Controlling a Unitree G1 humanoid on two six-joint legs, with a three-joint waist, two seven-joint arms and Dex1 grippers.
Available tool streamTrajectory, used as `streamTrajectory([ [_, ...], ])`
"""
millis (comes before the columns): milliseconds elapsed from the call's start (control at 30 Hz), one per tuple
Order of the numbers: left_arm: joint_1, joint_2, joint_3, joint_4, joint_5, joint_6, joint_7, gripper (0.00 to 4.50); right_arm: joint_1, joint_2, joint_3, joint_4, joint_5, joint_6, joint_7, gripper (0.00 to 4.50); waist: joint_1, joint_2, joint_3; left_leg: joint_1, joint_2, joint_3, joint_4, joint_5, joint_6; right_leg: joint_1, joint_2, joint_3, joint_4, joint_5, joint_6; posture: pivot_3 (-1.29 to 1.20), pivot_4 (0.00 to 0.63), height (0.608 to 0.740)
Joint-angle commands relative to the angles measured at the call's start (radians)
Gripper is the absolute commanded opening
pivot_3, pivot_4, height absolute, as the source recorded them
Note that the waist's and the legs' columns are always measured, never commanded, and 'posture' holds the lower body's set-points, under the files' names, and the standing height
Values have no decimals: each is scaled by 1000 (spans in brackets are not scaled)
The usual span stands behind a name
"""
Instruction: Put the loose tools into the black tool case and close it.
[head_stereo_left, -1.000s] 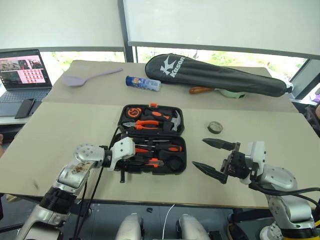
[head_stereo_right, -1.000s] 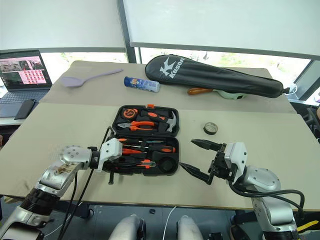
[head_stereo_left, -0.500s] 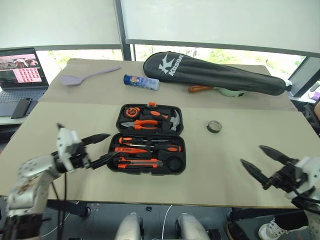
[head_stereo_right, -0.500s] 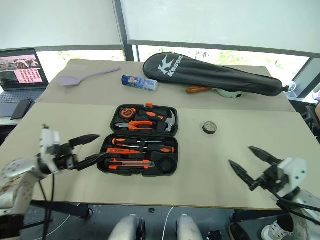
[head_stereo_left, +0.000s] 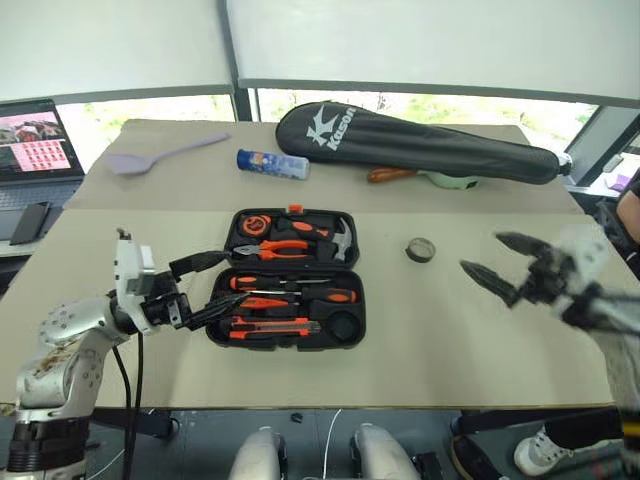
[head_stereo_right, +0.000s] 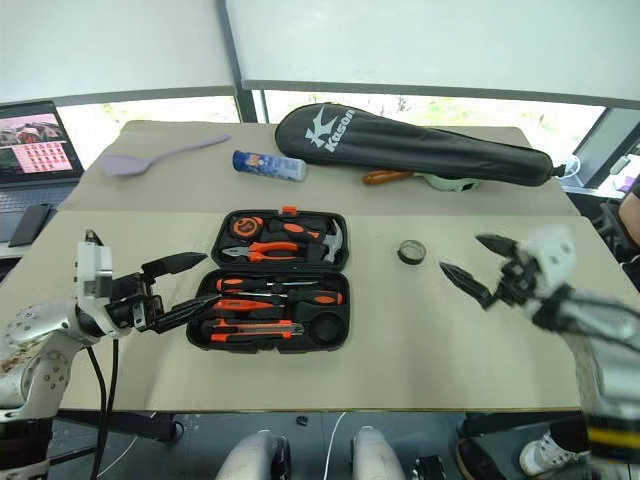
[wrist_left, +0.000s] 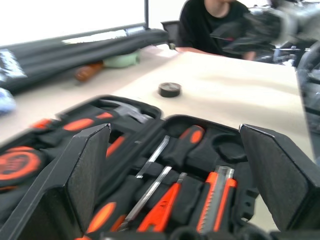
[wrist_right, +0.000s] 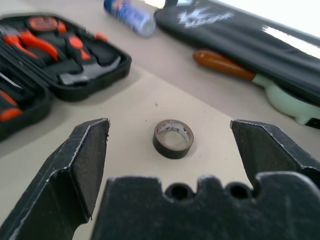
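Pretty far along, I'd say. The case (head_stereo_left: 290, 277) lies open flat on the table (head_stereo_left: 450, 340), and the front half already has the two screwdrivers (head_stereo_left: 300, 289), the red tester (head_stereo_left: 262, 303) and the knife (head_stereo_left: 268, 324) sitting in their slots. The round slot at the right end of that half looks empty, which I'd guess is where the tape (head_stereo_left: 419, 248) goes.

The tape is the one loose item left, as far as I can see. It sits on the table between the case and the right gripper (head_stereo_left: 500, 262), and in the right wrist view it's straight ahead of that gripper, centred between its two fingers (wrist_right: 90, 165) but not touched. That gripper is spread wide and holding nothing.

The left gripper (head_stereo_left: 205, 285) is also wide open and empty, hanging just off the case's left edge with its tips pointing in over the front half. In its wrist view the tool slots are right in front of it.

So what's left by my reckoning: grab the tape, drop it in the round slot, fold the lid over and latch it. The racket bag (head_stereo_left: 410, 145) and the other stuff at the back can stay put.
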Motion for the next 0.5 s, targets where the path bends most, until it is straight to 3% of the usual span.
streamTrajectory([
  [33,0,-5,-11,-31,16,-12,25,4419,-247,-9,209,198,-145,70,95,4500,-1,0,1,0,0,1,0,0,0,-1,0,0,0,0,0,0,150,740],
  [267,16,-2,-49,-39,53,-34,25,4419,-551,82,468,607,-379,-28,216,4500,4,0,3,-7,-1,2,-1,0,0,-5,-1,-1,-1,0,0,0,150,740],
  [367,21,-4,-57,-40,62,-45,22,4500,-581,106,496,681,-433,-81,222,3757,12,0,3,-8,-2,2,-1,0,0,-6,-3,-2,-2,0,1,0,150,740],
  [500,26,-9,-61,-36,64,-48,19,4500,-608,142,468,754,-433,-112,202,2372,14,0,3,-8,-2,3,-1,-1,0,-6,-3,-1,-2,1,1,0,150,740],
])
